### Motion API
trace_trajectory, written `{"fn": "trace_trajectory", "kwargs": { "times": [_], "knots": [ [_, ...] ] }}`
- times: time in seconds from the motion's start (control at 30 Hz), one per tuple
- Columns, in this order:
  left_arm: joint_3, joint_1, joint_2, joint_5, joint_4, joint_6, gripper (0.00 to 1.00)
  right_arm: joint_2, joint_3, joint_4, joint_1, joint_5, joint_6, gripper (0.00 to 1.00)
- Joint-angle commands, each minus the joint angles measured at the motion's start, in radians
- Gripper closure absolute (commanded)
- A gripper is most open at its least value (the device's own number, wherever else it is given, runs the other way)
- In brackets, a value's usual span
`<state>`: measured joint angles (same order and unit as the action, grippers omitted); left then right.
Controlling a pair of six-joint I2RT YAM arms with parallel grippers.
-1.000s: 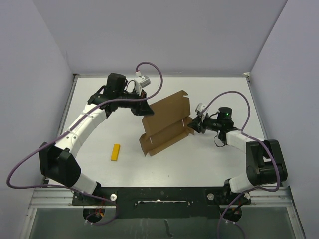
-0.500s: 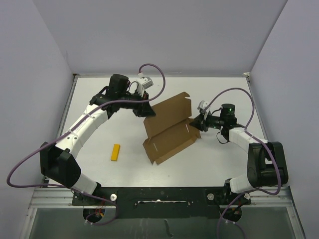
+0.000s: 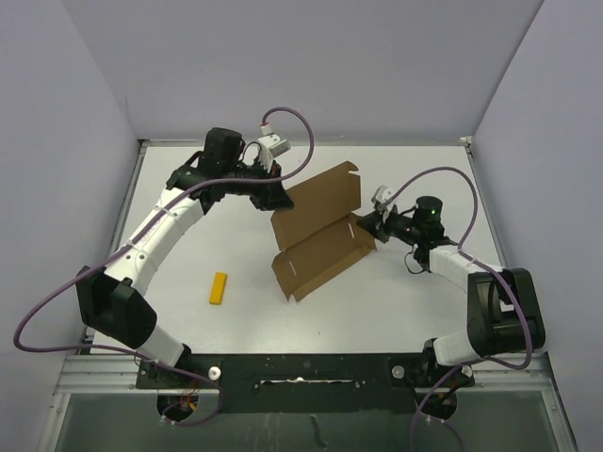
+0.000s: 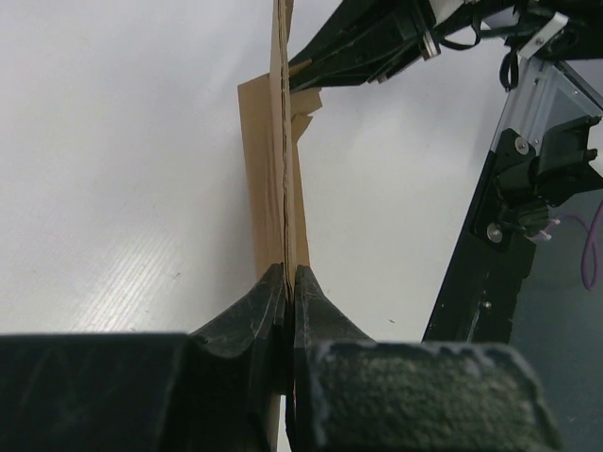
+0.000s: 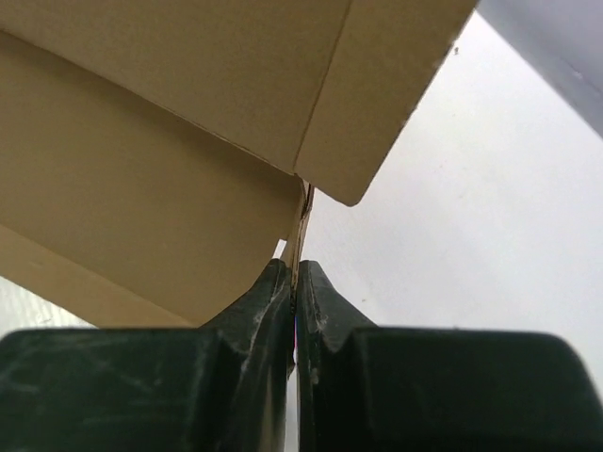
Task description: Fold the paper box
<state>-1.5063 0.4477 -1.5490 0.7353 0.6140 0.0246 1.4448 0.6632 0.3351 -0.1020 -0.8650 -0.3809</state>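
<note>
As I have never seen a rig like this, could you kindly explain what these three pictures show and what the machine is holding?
The machine is two robot arms bolted at the near edge of a white table. The wide picture looks down from above and behind them. The two close-ups come from a camera on each wrist. On the table are a partly folded brown paper box and, off to the left, a small yellow bar. The left gripper is shut on the box's left side, and the right gripper is shut on a flap at its right side. Each close-up shows thin cardboard pinched between closed jaws.
</note>
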Motion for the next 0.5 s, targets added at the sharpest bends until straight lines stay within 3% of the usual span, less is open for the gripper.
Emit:
{"fn": "trace_trajectory", "kwargs": {
  "times": [0.0, 0.3, 0.47],
  "knots": [
    [-0.12, -0.009, -0.019, -0.008, 0.002, 0.061, 1.0, 0.008, -0.077, 0.389, -0.062, 0.156, 0.056, 1.0],
    [-0.147, -0.008, -0.058, -0.062, 0.038, 0.162, 1.0, 0.256, -0.11, 0.928, -0.206, 0.47, 0.052, 1.0],
    [-0.073, -0.008, -0.042, -0.047, -0.003, 0.158, 1.0, 0.319, -0.136, 1.007, -0.218, 0.471, 0.062, 0.99]
  ]
}}
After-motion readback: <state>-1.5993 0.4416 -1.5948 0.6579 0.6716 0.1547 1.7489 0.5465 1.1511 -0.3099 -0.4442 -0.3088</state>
